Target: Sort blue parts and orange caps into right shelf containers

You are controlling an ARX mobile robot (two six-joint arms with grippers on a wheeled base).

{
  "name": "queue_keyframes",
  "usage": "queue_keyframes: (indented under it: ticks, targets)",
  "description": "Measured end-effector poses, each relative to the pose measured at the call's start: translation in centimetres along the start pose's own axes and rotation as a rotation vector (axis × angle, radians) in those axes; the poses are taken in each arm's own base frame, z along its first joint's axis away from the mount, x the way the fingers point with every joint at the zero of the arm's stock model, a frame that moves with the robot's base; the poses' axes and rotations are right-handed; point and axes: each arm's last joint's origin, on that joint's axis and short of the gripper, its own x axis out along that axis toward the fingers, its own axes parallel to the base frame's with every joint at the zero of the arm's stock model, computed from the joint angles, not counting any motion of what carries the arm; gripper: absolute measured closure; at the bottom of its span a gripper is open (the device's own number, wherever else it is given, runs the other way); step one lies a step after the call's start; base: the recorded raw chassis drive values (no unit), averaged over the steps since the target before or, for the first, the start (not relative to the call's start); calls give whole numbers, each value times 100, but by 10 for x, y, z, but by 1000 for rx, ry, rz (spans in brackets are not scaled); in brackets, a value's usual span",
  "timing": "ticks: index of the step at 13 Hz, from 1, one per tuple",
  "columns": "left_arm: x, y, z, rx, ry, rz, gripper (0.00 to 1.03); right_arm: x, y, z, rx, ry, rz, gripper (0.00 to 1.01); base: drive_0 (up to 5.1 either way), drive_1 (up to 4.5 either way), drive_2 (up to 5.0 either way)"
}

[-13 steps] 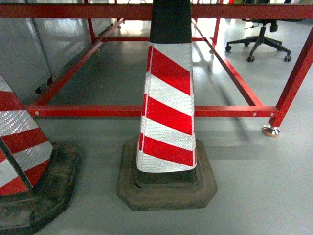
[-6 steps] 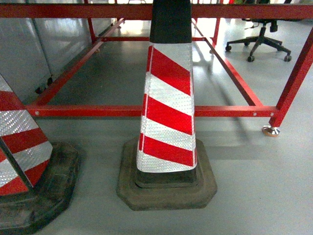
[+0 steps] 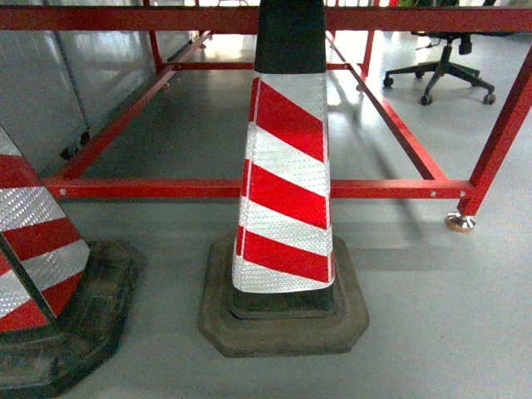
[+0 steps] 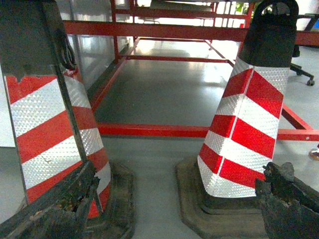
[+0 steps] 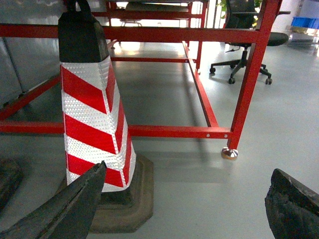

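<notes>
No orange caps show in any view. My left gripper [image 4: 182, 199] hangs low over the grey floor, open, its worn dark fingers [image 4: 60, 209] spread wide with only floor between them. It sits between two red-and-white striped traffic cones [image 4: 246, 124]. My right gripper [image 5: 188, 186] is open too, with bare floor between its fingers [image 5: 70, 209]; one cone [image 5: 92, 109] stands just to its left. Neither gripper appears in the head view.
A traffic cone [image 3: 287, 191] on a black rubber base stands straight ahead, and another cone [image 3: 33, 249] is at the left edge. Behind them runs a low red metal frame [image 3: 166, 189] with a foot [image 3: 460, 222]. An office chair [image 3: 440, 66] stands at the back right.
</notes>
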Motion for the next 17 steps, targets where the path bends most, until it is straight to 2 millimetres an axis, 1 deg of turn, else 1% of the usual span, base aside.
queue_keyframes:
  ticks: [17]
  targets:
    - [0,0,0,1,1,2,5,0,0,0,0,0,0,3,0,0,0]
